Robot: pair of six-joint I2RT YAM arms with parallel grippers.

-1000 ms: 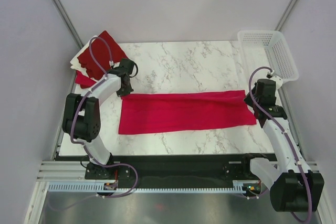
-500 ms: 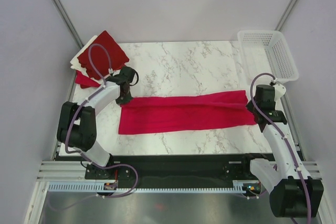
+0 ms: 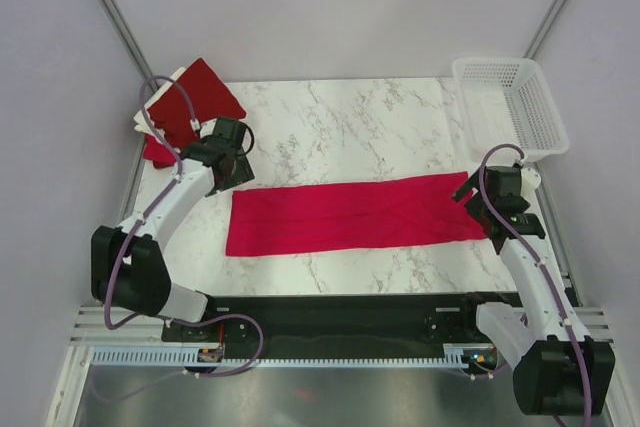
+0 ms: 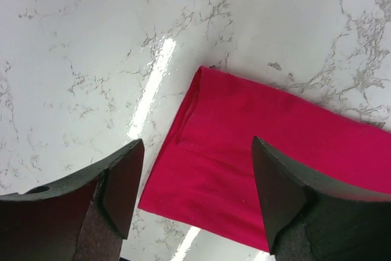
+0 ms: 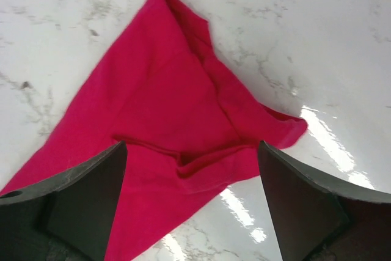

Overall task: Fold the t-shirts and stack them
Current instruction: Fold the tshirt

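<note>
Well, from above, the crimson t-shirt [image 3: 350,215] lies long across the near desk [image 3: 350,117], my left tool [image 3: 235,169] and right tool [image 3: 472,197] both spread apart and empty at its ends. At the left wrist the edge lies flat; at the right wrist the corner is rumpled, where a pinch could catch one layer and skew the fold.

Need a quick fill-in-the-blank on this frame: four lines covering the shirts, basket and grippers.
1. The bright crimson fabric t-shirt lies flat as a long strip on the white marble table, held by ____ gripper.
2. The left gripper and the right gripper both have their jaws ____.
3. The white plastic lattice basket sits at the table's far ____ corner.
4. The stack of dark red and cream folded t-shirts sits at the table's far ____ corner.

Missing words: neither; open; right; left.
</note>
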